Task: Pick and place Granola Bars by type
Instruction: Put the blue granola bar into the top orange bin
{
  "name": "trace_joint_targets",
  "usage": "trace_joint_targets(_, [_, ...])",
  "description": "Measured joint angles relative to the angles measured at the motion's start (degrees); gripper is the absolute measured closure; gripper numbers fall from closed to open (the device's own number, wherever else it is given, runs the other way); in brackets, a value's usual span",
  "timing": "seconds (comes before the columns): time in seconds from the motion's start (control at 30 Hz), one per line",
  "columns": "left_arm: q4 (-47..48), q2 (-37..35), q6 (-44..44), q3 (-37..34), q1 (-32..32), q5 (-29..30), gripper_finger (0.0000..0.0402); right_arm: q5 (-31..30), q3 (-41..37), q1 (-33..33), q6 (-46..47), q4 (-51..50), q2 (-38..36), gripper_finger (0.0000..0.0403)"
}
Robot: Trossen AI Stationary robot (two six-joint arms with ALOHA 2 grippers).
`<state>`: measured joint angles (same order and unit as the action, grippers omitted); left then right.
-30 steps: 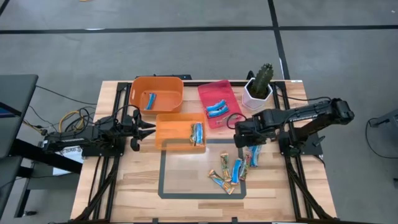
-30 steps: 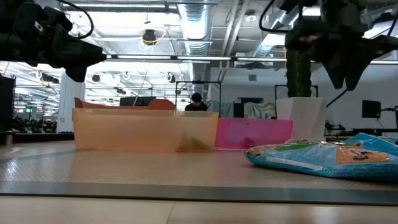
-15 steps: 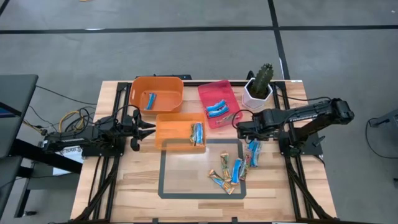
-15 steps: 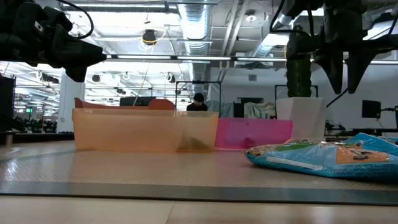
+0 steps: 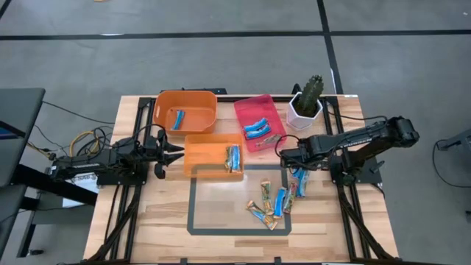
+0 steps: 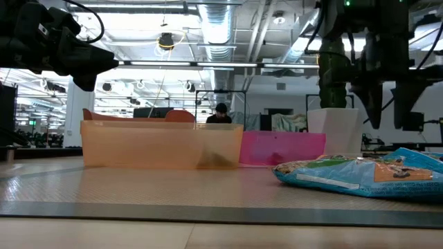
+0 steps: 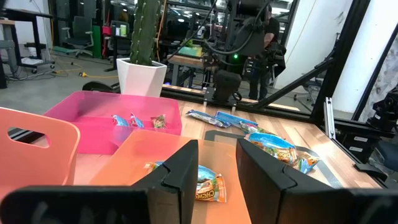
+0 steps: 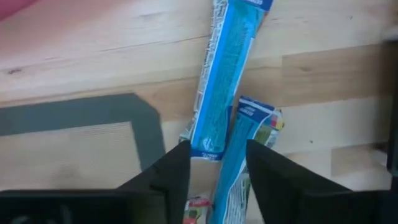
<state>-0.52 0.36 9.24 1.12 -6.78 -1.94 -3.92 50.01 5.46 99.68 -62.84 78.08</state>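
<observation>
Blue and multicoloured Granola Bars point(image 5: 278, 200) lie flat, scattered on wood

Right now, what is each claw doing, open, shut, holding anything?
Left gripper: open, empty, by the orange bin.
Right gripper: open, empty, over blue bars.

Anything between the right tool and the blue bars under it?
Nothing: in the right wrist view, the right tool hangs open directly over two blue bars on the wood, with only air between.

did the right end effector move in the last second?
Yes. The right end effector shifted slightly toward the pink bin and came down, now over the blue bars beside the taped frame's corner.
</observation>
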Motion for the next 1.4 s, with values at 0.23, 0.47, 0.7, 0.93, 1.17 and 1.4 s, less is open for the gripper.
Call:
trace_joint_targets(0.23, [0.01,0.0,0.01,0.0,0.01,0.0,0.0301,-0.44,-4.09,-2.03,-0.11,4.28,0.0,0.0173])
trace_joint_targets(0.47, [0.0,0.0,0.0,0.01,0.0,0.0,0.0301,-0.94,-7.97,-4.19,-0.27,10.0,1.96,0.0154])
trace_joint_targets(0.7, [-0.01,0.0,0.01,0.01,0.01,-0.02,0.0301,-0.75,-8.32,-6.24,-6.37,14.2,8.26,0.0154])
trace_joint_targets(0.93, [0.0,0.0,0.0,0.0,0.01,0.01,0.0301,-0.9,-8.01,-6.72,-8.13,17.28,11.87,0.0154])
trace_joint_targets(1.17, [-0.01,0.0,0.01,0.0,0.02,-0.01,0.0301,-1.17,-8.08,-6.72,-8.19,17.3,12.05,0.018])
trace_joint_targets(1.4, [0.01,0.0,0.0,-0.01,0.0,-0.01,0.0301,-0.95,-8.08,-6.56,-8.19,17.99,12.13,0.0263])
